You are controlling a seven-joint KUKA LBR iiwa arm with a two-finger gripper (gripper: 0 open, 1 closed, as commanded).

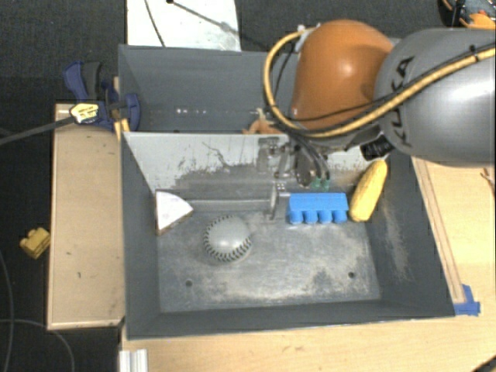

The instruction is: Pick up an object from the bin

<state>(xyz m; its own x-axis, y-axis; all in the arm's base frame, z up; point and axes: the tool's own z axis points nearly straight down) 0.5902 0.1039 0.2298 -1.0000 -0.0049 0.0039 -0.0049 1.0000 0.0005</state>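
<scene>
My gripper (284,196) hangs below the orange dome near the back middle of the bin, its metal fingers reaching down to the floor just left of a blue toothed brick (318,208). Nothing shows between the fingers. A yellow corn cob (368,190) leans against the right wall beside the brick. A grey ridged ball (227,238) lies on the floor to the front left of the gripper.
A white wedge (170,209) rests at the left wall of the bin. The arm and its cables cover the back right corner. Bare floor stretches along the front of the bin.
</scene>
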